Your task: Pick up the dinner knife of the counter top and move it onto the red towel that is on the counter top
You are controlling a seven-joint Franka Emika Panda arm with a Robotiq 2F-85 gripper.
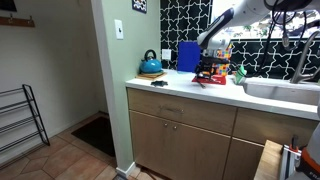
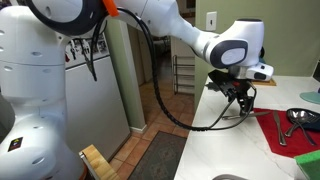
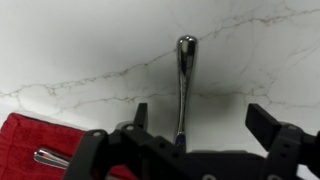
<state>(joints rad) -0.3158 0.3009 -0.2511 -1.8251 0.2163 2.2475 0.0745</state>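
Observation:
The dinner knife (image 3: 183, 85) lies on the white counter top (image 3: 70, 45), its shiny handle pointing away from me in the wrist view. My gripper (image 3: 200, 120) is open just above it. The knife lies between the two fingers, nearer the left one, and touches neither. The red towel (image 3: 25, 140) is at the lower left of the wrist view with another shiny utensil (image 3: 48, 157) on it. In both exterior views the gripper (image 2: 238, 98) (image 1: 208, 66) hovers low over the counter beside the red towel (image 2: 283, 137) (image 1: 208, 81).
A blue kettle (image 1: 151, 64) and a small black object (image 1: 159, 83) sit at the counter's end. An upright blue panel (image 1: 188, 56) stands behind the gripper. A sink (image 1: 282, 90) with a faucet lies beyond. A spoon (image 2: 298, 117) rests on the towel.

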